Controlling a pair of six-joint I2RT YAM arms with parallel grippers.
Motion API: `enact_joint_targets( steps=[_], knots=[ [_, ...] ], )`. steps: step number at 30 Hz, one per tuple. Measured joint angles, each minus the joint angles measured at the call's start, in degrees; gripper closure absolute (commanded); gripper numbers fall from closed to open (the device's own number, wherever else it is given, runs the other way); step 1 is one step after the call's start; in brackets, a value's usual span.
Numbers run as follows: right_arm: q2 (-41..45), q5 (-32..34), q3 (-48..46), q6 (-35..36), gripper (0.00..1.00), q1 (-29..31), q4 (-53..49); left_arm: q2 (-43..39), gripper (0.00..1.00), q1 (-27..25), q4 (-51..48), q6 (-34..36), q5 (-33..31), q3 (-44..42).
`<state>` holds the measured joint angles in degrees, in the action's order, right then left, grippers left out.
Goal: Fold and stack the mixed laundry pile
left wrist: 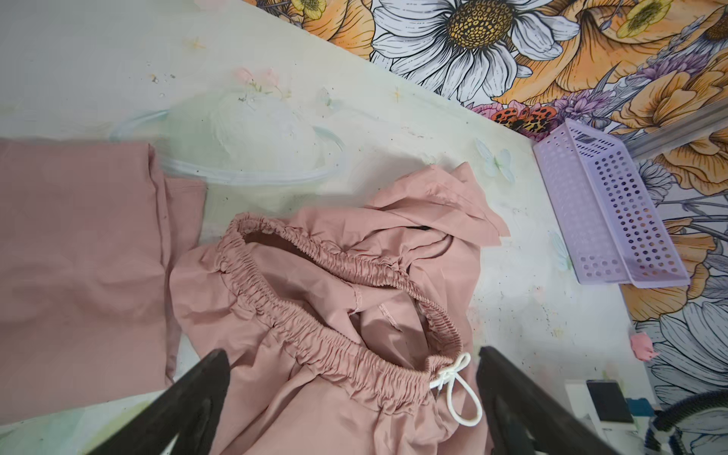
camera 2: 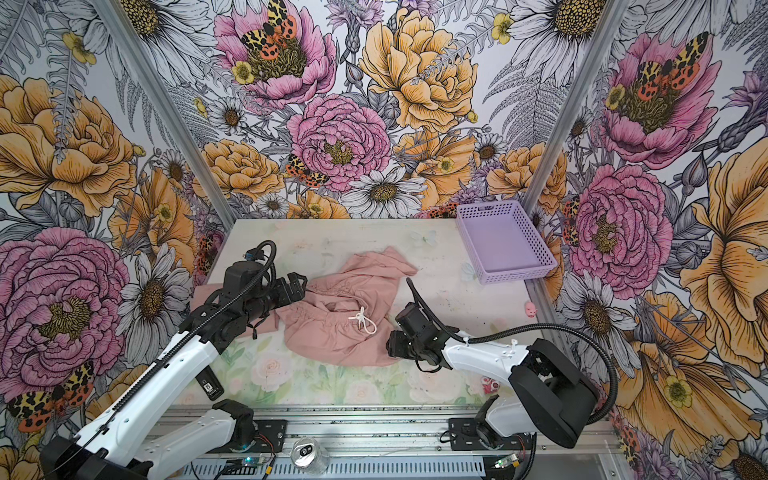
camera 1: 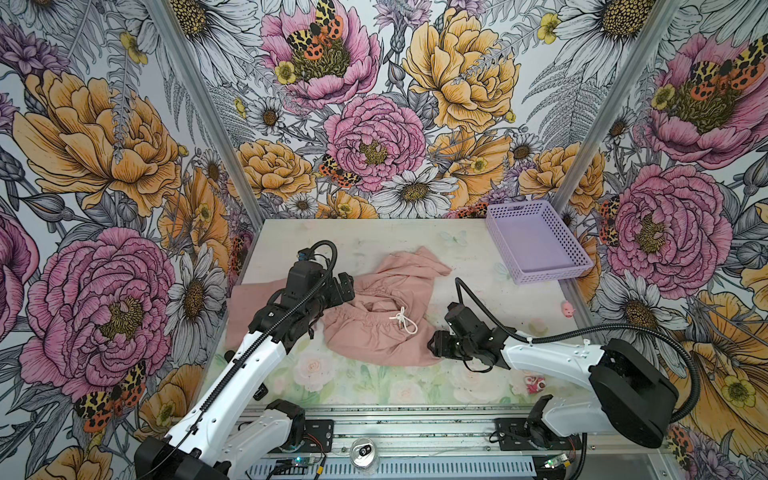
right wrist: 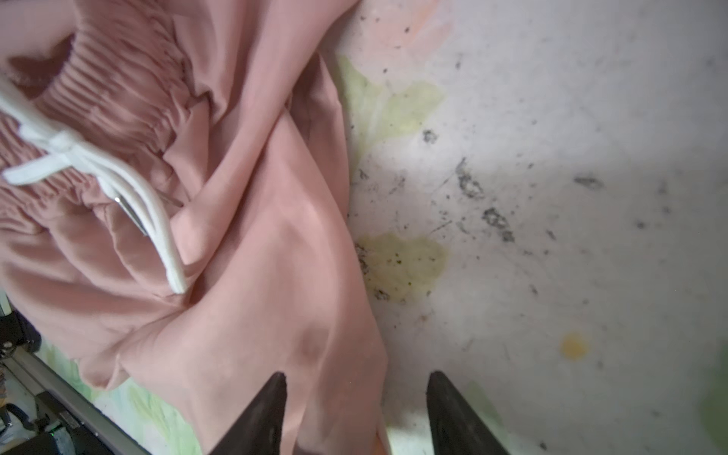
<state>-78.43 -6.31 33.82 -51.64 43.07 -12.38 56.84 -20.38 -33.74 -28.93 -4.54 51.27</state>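
A folded pink piece (camera 1: 245, 307) lay at left. The left gripper (camera 1: 348, 289) hung wide open, empty, over the crumpled shorts (camera 1: 374, 336) mid-table. The right gripper (camera 1: 434, 343), half open, straddled their right hem, gripping nothing. Flattening the shorts seemed in hand; next, pinch that hem.

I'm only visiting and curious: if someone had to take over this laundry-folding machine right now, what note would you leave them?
Left gripper: open, holding nothing, above the waistband of the drawstring piece.
Right gripper: jaws apart astride that garment's right-hand edge, not clamped.
Things: drawstring piece crumpled mid-table; flat pink piece beside it, partly under the left arm; lilac basket in the far right corner.
Done: the flat piece looks folded.
Left: fold the drawstring piece and stack the two.
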Motion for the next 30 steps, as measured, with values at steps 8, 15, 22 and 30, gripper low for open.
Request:
enact_joint_targets(
  steps=[8,15,22,30],
  knots=[
    [6.23,0.31,0.00,0.42,1.00,-3.98,-3.43,2.12,0.01,-0.81,0.50,2.64,4.48,-0.20],
    [22.27,0.13,3.98,6.29,1.00,-18.01,-17.14,13.51,0.01,-8.22,0.96,8.24,11.87,0.17],
    [24.48,-1.18,5.79,11.69,1.00,-25.99,-25.83,29.00,0.01,-16.33,1.09,13.18,16.41,9.01],
    [24.04,-2.45,5.79,13.64,1.00,-28.41,-28.48,40.68,0.03,-25.18,1.62,17.77,20.87,17.03]
  ],
)
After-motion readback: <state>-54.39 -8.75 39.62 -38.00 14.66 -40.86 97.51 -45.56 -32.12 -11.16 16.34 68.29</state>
